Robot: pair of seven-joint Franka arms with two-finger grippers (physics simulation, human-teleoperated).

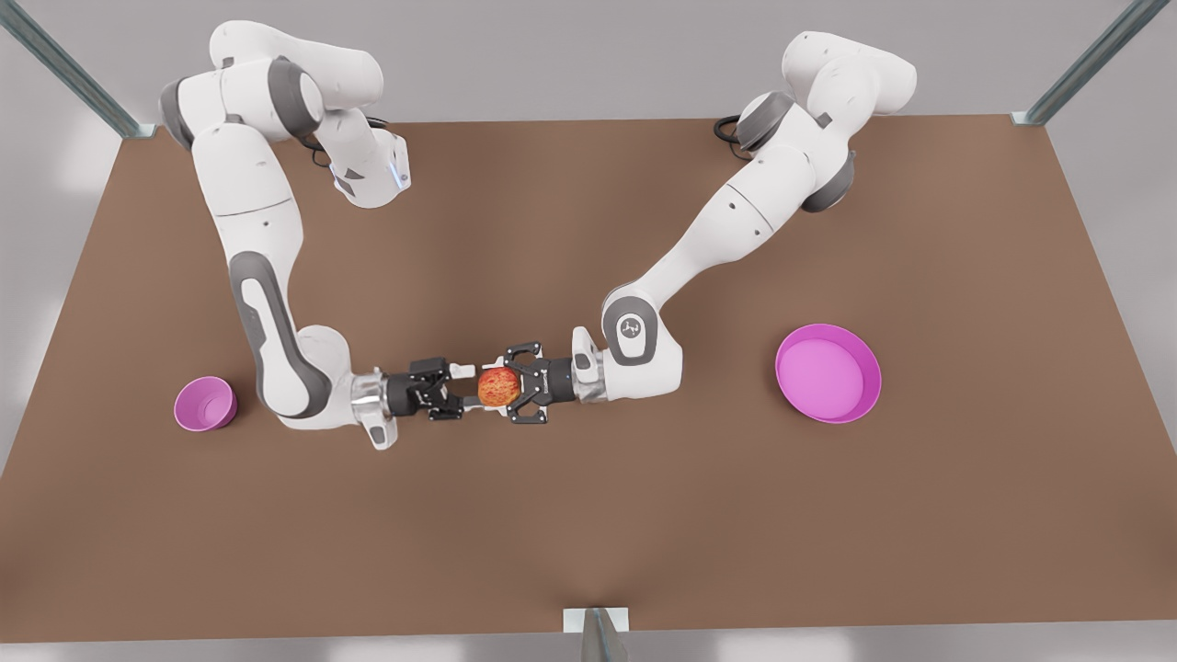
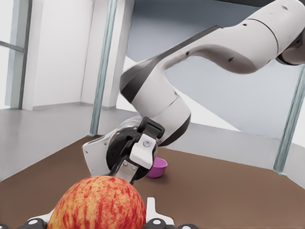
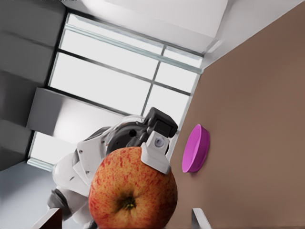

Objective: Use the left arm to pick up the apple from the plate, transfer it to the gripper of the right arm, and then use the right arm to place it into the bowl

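Noting the apple (image 1: 499, 387) hanging above the brown table (image 1: 588, 533), just below centre of the front view, well apart from both dishes. Seeing the left gripper (image 1: 508, 386) reaching in from the front view's right, linkage fingers closing on the apple from above and below in the frame and gripping it. Seeing the right gripper (image 1: 462, 391) meeting it from the front view's left, white-tipped fingers spreading wide to either side of the apple's near end; not managing to tell whether those tips are touching the skin. Finding both wrists lying roughly level and nose to nose. Spotting the plate (image 1: 828, 372) sitting toward the right of the front view, bare inside. Spotting the bowl (image 1: 205, 403) sitting at the left of the front view, just beside the right arm's elbow. Catching, in the right wrist view, the apple's stem end facing the camera, between the spread fingers.
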